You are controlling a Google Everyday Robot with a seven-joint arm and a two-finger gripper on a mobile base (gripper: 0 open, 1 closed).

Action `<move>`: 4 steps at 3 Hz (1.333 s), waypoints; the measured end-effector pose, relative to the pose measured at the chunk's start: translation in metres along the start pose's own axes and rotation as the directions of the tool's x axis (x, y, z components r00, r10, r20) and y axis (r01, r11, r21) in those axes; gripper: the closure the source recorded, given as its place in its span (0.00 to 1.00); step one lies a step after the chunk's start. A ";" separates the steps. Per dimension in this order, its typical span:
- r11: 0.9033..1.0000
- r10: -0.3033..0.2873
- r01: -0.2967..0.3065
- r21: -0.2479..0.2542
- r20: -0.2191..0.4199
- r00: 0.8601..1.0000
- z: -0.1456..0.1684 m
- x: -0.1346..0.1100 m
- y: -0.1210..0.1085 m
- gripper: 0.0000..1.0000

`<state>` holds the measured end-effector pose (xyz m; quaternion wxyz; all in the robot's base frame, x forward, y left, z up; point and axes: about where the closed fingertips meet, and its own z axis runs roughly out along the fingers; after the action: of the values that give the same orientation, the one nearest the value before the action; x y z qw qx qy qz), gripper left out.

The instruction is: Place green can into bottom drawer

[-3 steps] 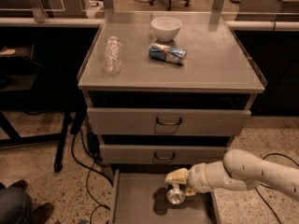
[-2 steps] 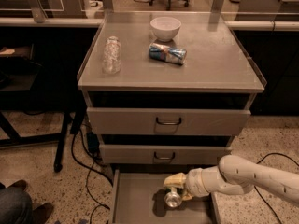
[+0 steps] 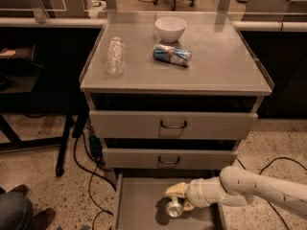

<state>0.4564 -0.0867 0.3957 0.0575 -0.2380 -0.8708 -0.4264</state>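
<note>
The bottom drawer [image 3: 136, 205] is pulled out below the cabinet, with a flat grey floor. My gripper [image 3: 176, 199] reaches in from the right on a white arm and is shut on the green can [image 3: 174, 208], whose shiny silver end faces the camera. The can is held low over the drawer floor, near its middle. I cannot tell if the can touches the floor. The can's green side is mostly hidden by the fingers.
On the cabinet top [image 3: 225, 66] are a clear plastic bottle [image 3: 115, 56], a white bowl [image 3: 171, 28] and a blue-and-silver can [image 3: 172, 55] lying on its side. Two upper drawers with loop handles [image 3: 173, 125] stand slightly open. Cables lie on the floor [image 3: 86, 166] at the left.
My gripper has moved a little left and lower into the drawer with the can still in it. Nothing on the cabinet top has moved.
</note>
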 end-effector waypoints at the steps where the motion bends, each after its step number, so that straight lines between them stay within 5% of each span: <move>1: 0.993 0.119 -0.119 -0.005 -0.025 0.993 0.036 0.001 -0.034 1.00; 2: 0.973 0.224 -0.225 -0.040 -0.031 0.974 0.082 -0.013 -0.063 1.00; 3: 0.973 0.225 -0.226 -0.040 -0.030 0.974 0.082 -0.013 -0.063 1.00; 4: 0.961 0.273 -0.271 -0.056 0.029 0.962 0.097 -0.025 -0.073 1.00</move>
<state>0.4542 -0.0593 0.2747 0.0936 -0.3645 -0.8193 -0.4326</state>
